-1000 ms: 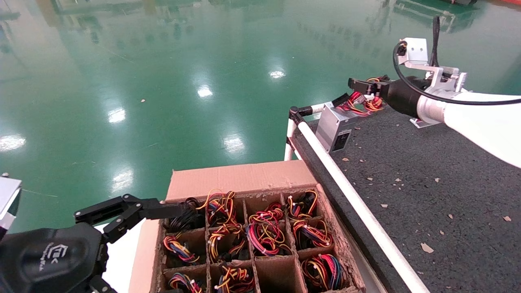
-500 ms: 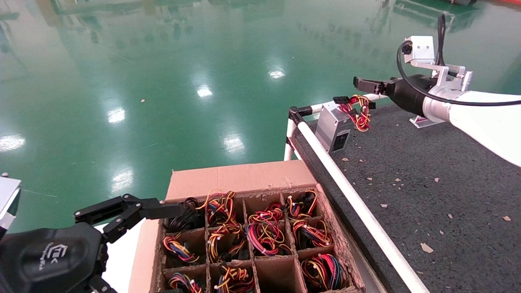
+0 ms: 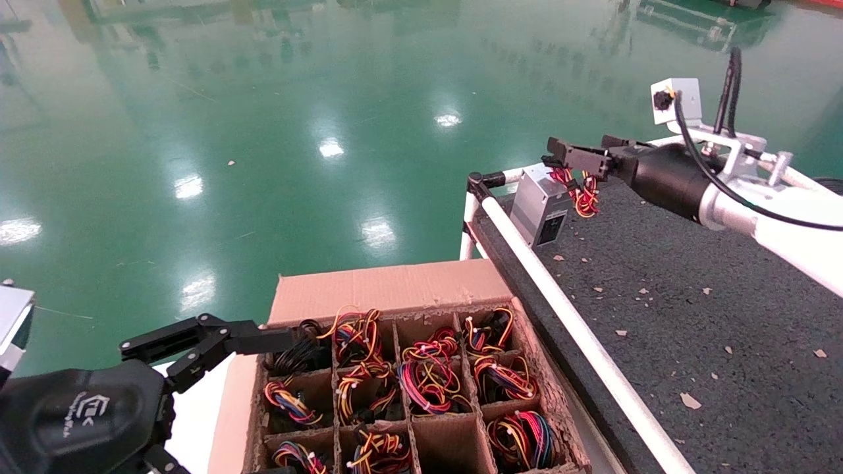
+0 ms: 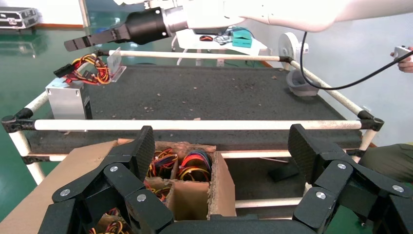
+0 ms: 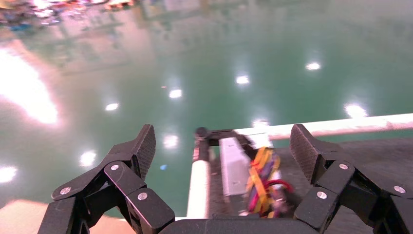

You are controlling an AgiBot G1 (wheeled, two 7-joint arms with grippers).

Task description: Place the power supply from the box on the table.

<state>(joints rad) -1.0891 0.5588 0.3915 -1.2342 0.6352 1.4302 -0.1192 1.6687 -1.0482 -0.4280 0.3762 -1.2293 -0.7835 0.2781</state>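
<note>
The power supply point(image 3: 541, 209) stands on the table point(image 3: 691, 283) at its far left corner, with its red, yellow and black wires point(image 3: 583, 192) draped beside it. My right gripper point(image 3: 571, 155) hovers open just above the wires, touching nothing. In the right wrist view the power supply point(image 5: 234, 165) and wires point(image 5: 263, 181) lie below the open right gripper point(image 5: 221, 146). The box point(image 3: 388, 289) sits beside the table's near left rail. At the box's left side my left gripper point(image 3: 197, 342) stays open and empty. It is also in the left wrist view, left gripper point(image 4: 221, 146).
Several box cells point(image 3: 431, 382) hold more wire bundles. A white pipe rail point(image 3: 579, 336) edges the table beside the box. Cardboard scraps point(image 3: 690, 400) lie on the table. A grey bowl point(image 4: 298, 84) sits at the table's far corner. Green floor point(image 3: 263, 131) surrounds everything.
A second ago my right gripper held the wires up; it has let go, the wires have dropped beside the unit, and the gripper now hovers open just above them.
</note>
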